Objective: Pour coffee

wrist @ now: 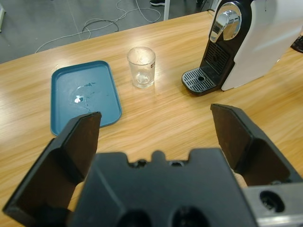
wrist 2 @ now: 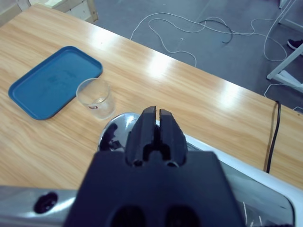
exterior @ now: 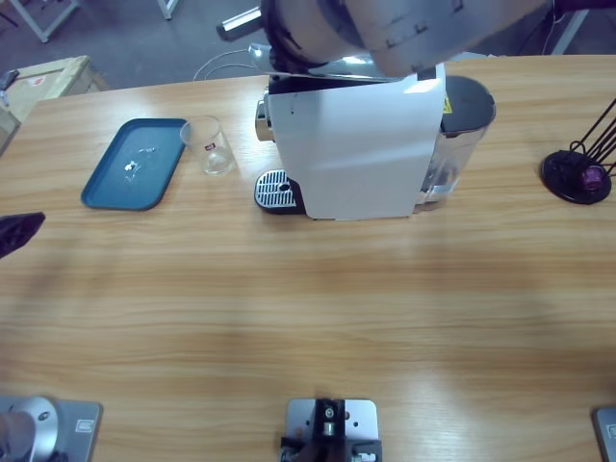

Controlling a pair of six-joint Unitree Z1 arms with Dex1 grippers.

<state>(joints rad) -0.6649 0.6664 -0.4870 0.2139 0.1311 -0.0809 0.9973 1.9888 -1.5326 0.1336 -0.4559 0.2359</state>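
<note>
Glass (exterior: pixel 209 145) just beside tray (exterior: pixel 134 164) edge

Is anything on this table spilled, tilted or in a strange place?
A few clear droplets or a wet smear lie on the blue tray. The glass stands upright on the table, beside the tray, not under the coffee machine spout.

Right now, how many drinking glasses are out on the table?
1. A single clear glass stands on the table between the blue tray and the coffee machine. Another could be hidden behind the machine.
</note>
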